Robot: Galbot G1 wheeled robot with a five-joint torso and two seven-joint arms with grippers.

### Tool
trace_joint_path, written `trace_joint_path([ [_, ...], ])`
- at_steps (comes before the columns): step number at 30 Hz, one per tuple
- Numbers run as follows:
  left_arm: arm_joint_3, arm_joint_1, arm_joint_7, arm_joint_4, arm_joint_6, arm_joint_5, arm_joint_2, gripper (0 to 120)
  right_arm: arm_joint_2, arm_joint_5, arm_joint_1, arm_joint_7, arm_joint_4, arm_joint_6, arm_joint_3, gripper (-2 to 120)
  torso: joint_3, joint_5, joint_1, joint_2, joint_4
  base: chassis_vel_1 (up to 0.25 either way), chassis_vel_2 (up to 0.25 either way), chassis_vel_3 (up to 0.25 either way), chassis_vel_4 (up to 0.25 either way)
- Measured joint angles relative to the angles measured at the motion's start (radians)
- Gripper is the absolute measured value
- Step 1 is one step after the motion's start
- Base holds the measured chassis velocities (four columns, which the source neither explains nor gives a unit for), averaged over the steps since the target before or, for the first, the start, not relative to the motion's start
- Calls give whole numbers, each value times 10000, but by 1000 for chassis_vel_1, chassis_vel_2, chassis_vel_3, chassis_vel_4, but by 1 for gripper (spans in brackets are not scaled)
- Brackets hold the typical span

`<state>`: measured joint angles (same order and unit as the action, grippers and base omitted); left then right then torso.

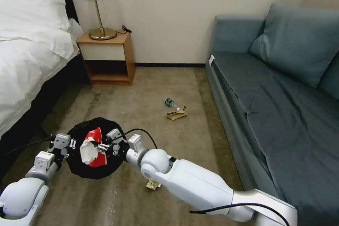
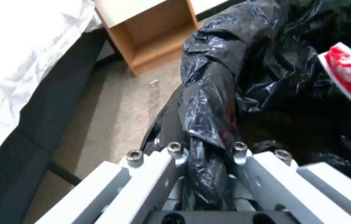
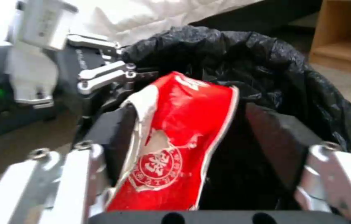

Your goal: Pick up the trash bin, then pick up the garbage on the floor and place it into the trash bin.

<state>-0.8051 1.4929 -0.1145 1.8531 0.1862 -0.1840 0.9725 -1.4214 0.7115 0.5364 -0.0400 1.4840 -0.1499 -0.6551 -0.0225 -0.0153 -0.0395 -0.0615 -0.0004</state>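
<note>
The trash bin [image 1: 84,169] hangs low over the carpet at the lower left, its crinkled black bag [image 2: 212,93] folded over the rim. My left gripper [image 1: 71,144] is shut on the bin's left rim, with the bag pinched between its fingers [image 2: 175,149]. My right gripper [image 1: 105,147] reaches over the bin's mouth [image 3: 266,56]. A crumpled red-and-white wrapper [image 3: 175,130] stands between its jaws. It leans on one pad [image 3: 113,133], with a dark gap to the other. A clear green-labelled bottle [image 1: 171,103] and crumpled brown paper [image 1: 177,113] lie on the carpet ahead.
A small yellowish wrapper [image 1: 153,184] peeks out from under my right forearm. The bed [image 1: 28,53] runs along the left and a wooden nightstand [image 1: 107,56] with a lamp stands at the back. A blue-grey sofa [image 1: 282,95] lines the right. Open carpet lies between them.
</note>
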Motion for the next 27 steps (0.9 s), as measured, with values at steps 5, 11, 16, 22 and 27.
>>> trace_joint_path([
  [5,-74,60,-8,-23,-22,3,9,4,95,-529,-1,-129,45,-92,-139,88,1,1,1,0,1,0,0,0,0],
  [11,-95,225,-22,127,-23,0,18,4,403,-1233,-769,-464,-229,-297,-1007,100,0,1,0,0,-1,0,0,0,0],
  [16,-161,381,-40,206,-22,-28,197,4,784,-568,-2036,-476,144,-654,-1864,100,0,1,0,0,1,0,0,0,0],
  [22,-212,520,-154,182,-93,12,442,4,1137,555,-3459,-314,620,-1198,-2687,100,0,0,0,0,0,0,0,0,0],
  [27,-188,505,-162,119,-118,-91,672,4,1102,1144,-4298,-188,683,-1411,-3397,100,0,1,0,0,1,0,0,0,0],
])
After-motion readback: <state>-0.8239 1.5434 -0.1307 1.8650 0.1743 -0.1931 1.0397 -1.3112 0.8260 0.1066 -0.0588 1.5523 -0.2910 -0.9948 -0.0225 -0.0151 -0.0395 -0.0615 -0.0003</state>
